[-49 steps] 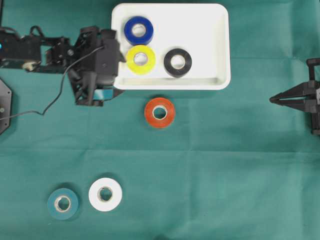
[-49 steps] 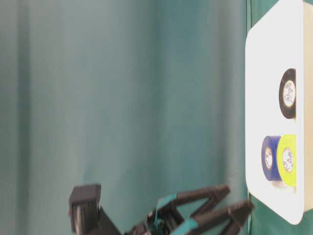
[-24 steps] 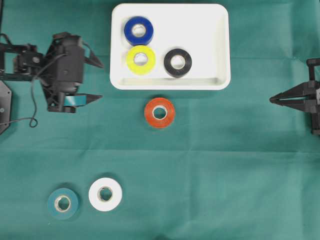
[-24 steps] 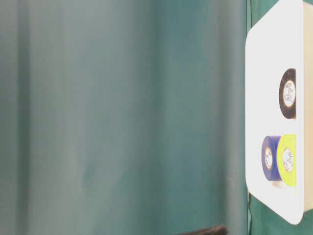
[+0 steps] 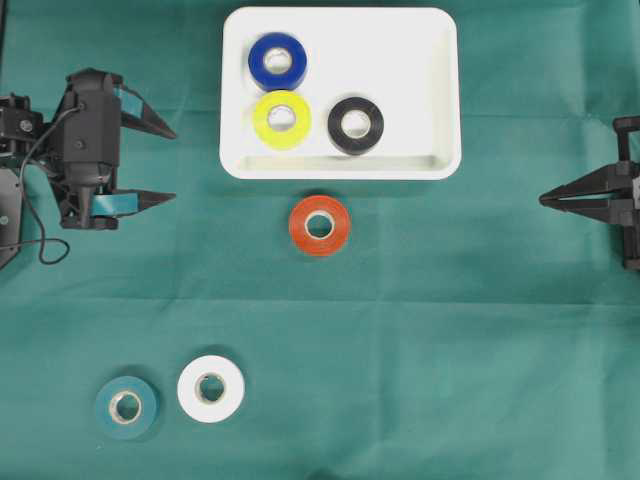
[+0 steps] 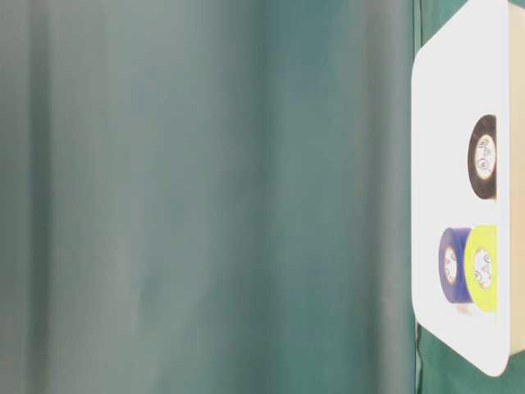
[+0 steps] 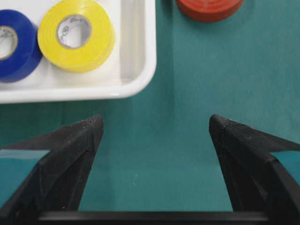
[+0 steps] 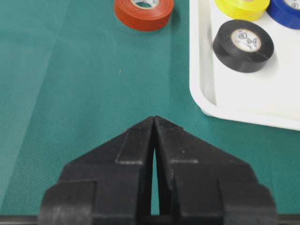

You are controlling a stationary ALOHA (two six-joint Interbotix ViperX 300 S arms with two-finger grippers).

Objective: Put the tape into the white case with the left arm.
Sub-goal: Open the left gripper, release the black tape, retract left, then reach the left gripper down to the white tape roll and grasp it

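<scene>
The left gripper [image 5: 172, 166] stands wide open and empty, left of the white case [image 5: 440, 90] holding blue, yellow and black rolls, the orange tape [image 5: 320, 225] lies just outside its rim, and the right gripper [image 5: 545, 199] is closed.

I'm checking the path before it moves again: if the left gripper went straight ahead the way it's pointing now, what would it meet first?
The left gripper, jaws open and empty, points across the cloth toward the white case. The case's near corner likely comes first; the orange tape lies just off that line. Height is unclear.
</scene>
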